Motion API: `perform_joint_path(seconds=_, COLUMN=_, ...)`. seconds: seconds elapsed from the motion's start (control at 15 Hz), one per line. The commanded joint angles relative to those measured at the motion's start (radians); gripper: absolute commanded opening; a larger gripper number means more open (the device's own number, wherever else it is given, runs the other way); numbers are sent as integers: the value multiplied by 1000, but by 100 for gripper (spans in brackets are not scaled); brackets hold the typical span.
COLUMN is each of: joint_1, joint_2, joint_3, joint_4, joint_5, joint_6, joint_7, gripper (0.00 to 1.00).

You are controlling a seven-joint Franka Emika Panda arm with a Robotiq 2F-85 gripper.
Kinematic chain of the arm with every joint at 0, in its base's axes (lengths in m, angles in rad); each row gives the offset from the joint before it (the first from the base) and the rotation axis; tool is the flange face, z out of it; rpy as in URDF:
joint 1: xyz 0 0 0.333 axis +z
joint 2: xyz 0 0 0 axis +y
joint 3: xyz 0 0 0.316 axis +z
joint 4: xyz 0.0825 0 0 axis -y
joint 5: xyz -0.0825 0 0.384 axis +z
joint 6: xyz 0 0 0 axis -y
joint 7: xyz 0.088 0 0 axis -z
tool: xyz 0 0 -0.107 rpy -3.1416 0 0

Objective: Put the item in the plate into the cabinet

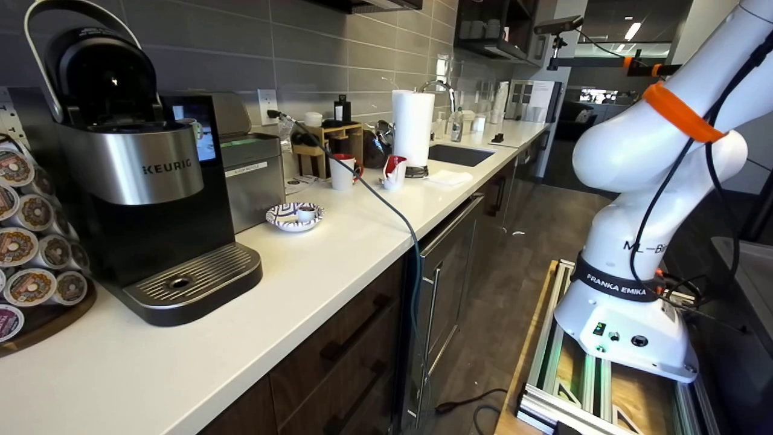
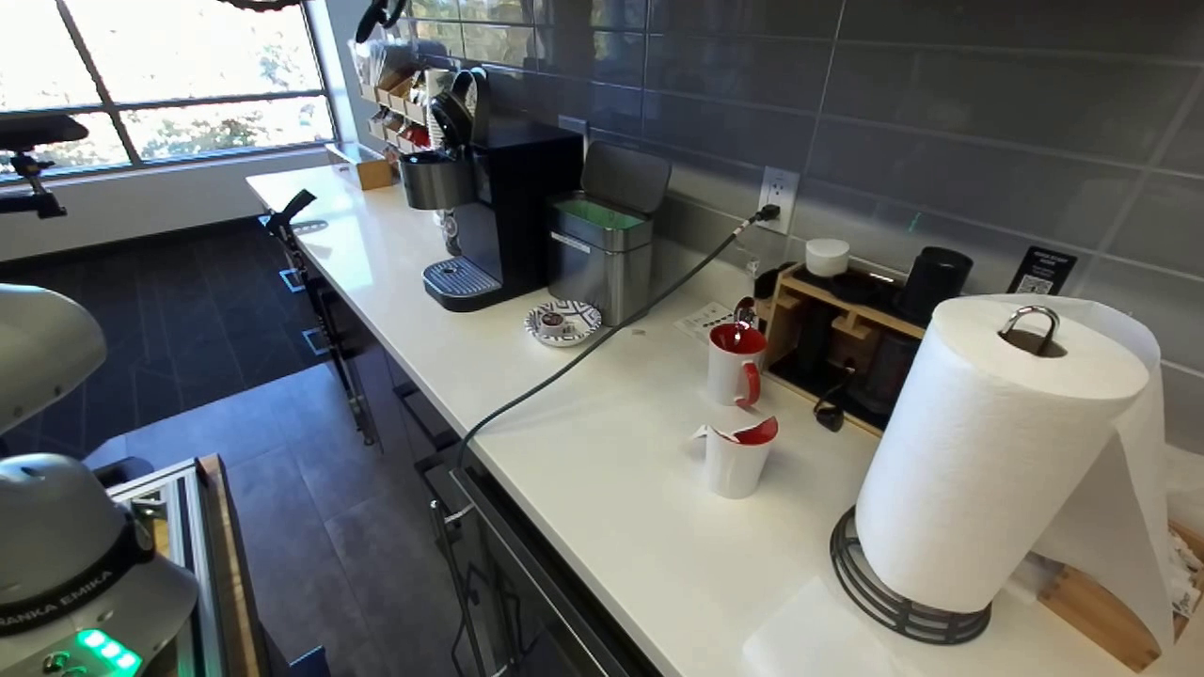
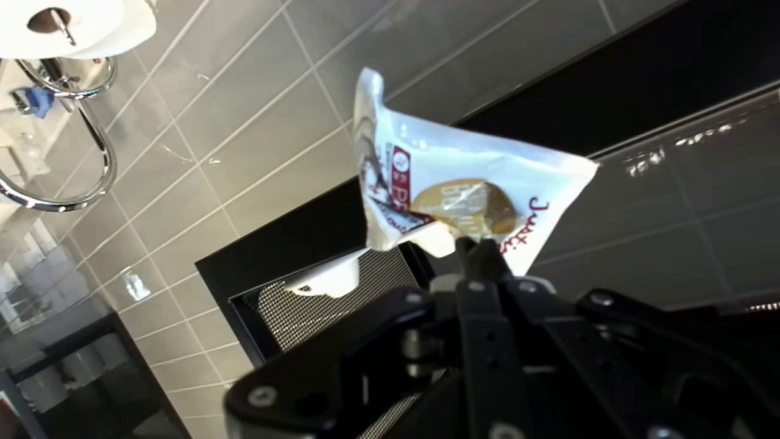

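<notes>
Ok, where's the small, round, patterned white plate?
In an exterior view, the plate is left of centre on the white counter, right of the black-and-silver coffee machine, in front of the grey metal bin.

White arm (image 1: 634, 160), orange band (image 1: 682, 116), black cables (image 1: 741, 77), FRANKA EMIKA collar (image 1: 615, 285), black end effector (image 3: 479, 251)

The fingers (image 3: 489, 263) grip a creased white packet (image 3: 448, 174); the plate (image 1: 293, 226) (boldly patterned) lies on the counter (image 1: 344, 241).

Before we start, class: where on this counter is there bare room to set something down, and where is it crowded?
Bare counter lies between the coffee machine and the front edge, and from the cord across to the cups. Crowded: farther back, where plate and bin sit close, and around the rack.
</notes>
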Motion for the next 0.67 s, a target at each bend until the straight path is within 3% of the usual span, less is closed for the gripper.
perform_joint_path(seconds=0.0, joint_1=2, joint_2=0, joint_3=5, joint_4=-2, joint_5=0, joint_6=0, joint_7=0, gripper=1)
perform_joint_path(seconds=0.2, joint_1=7, joint_2=33, joint_3=5, joint_4=23, joint_5=16, joint_6=18, joint_7=14, gripper=0)
perform_joint_path(seconds=0.47, joint_1=51, joint_2=174, joint_3=-38, joint_4=176, joint_5=39, joint_6=17, joint_7=-41, gripper=0)
perform_joint_path(seconds=0.6, joint_1=130, joint_2=276, joint_3=-92, joint_4=295, joint_5=77, joint_6=-3, joint_7=-102, gripper=0)
